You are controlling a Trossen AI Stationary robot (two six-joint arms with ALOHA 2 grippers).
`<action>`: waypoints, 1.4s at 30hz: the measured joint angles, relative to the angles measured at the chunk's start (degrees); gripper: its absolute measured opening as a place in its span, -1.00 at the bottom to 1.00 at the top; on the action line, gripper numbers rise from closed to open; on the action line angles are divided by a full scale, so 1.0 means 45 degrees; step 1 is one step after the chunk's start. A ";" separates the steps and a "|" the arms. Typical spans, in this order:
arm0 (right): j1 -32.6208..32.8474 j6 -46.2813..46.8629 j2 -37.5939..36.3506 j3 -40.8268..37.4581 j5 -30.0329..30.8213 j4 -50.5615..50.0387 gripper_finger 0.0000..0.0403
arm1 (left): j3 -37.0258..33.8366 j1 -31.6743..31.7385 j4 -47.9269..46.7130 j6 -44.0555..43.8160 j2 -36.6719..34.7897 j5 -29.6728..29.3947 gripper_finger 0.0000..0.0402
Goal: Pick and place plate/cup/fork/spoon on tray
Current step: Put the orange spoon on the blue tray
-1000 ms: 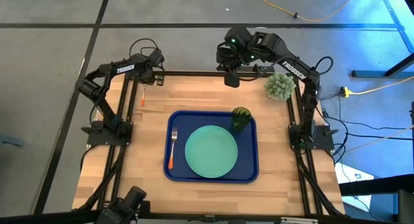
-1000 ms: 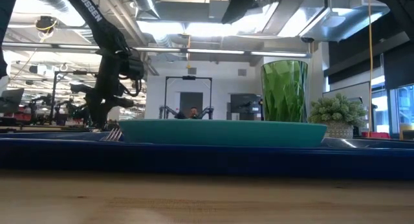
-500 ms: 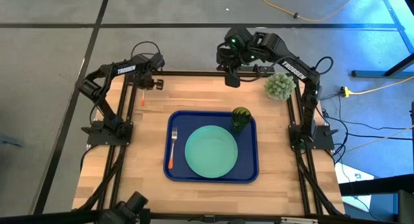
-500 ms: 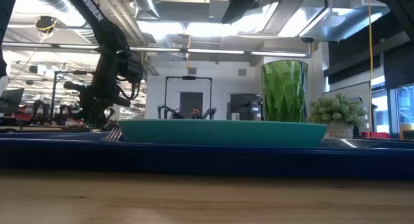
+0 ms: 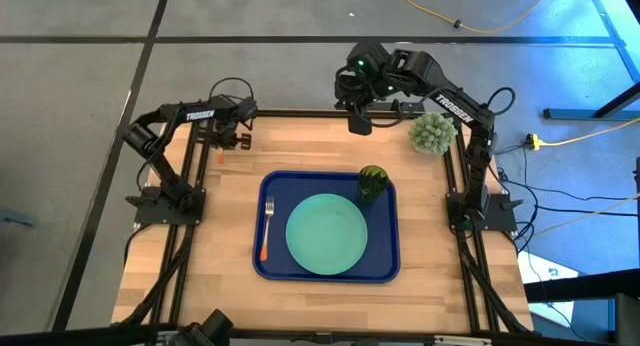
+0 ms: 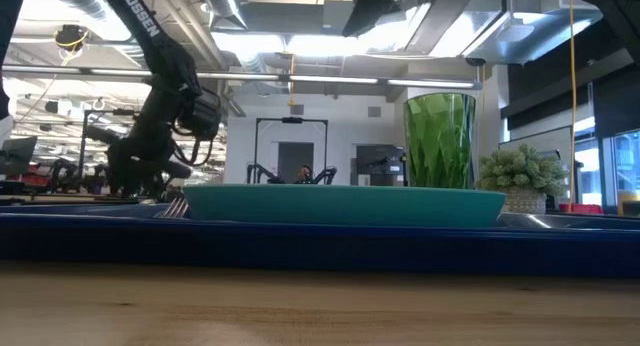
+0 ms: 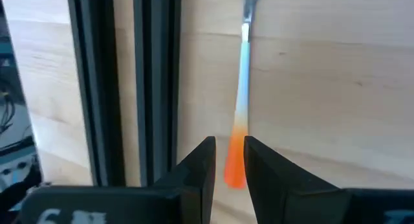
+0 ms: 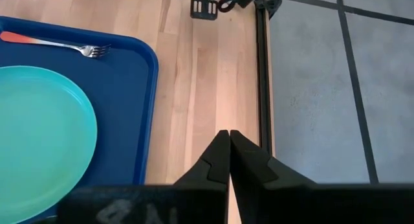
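Mint-green plate (image 6: 345, 203) on dark-blue tray (image 6: 320, 244), green cup (image 6: 438, 141) behind, fork tines (image 6: 174, 207) left, spiky plant (image 6: 520, 176) right.

The large dark-blue rectangular plastic tray (image 5: 385, 268) lies at the wooden table's (image 5: 190, 246) centre. In it, the round mint-green plate (image 5: 327, 235) sits mid-tray, the orange-handled silver fork (image 5: 266, 232) at its 9 o'clock, the small translucent dark-green cup (image 5: 372, 182) at 1 o'clock. The orange-handled silver spoon (image 7: 240, 114) lies on the table at the tray's 10 o'clock; the spiky pale-green ball plant (image 5: 432, 132) at 1 o'clock.
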 joint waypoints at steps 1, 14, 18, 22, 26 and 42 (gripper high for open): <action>0.0000 -0.0005 0.0000 0.0000 0.0000 0.0000 -0.95 | -0.0159 0.0017 0.0328 -0.0024 0.0000 0.0017 -0.64; 0.0000 -0.0005 0.0000 0.0000 0.0000 0.0009 -0.94 | -0.0615 0.0045 0.2017 0.0189 0.0005 -0.0153 -0.64; 0.0000 -0.0005 0.0000 0.0000 0.0000 0.0005 -0.94 | -0.0615 0.0118 0.2397 0.0192 0.0005 -0.0502 -0.64; 0.0000 -0.0005 0.0000 0.0000 0.0000 0.0005 -0.94 | -0.0615 0.0148 0.2554 0.0184 0.0005 -0.0603 -0.64; 0.0000 -0.0005 0.0000 0.0000 0.0000 0.0007 -0.94 | -0.0613 0.0143 0.2698 0.0199 0.0005 -0.0918 -0.64; 0.0000 0.0066 0.0000 0.0000 0.0000 0.0005 -0.94 | 0.1707 0.0139 0.2626 0.2756 0.0006 -0.1691 -0.64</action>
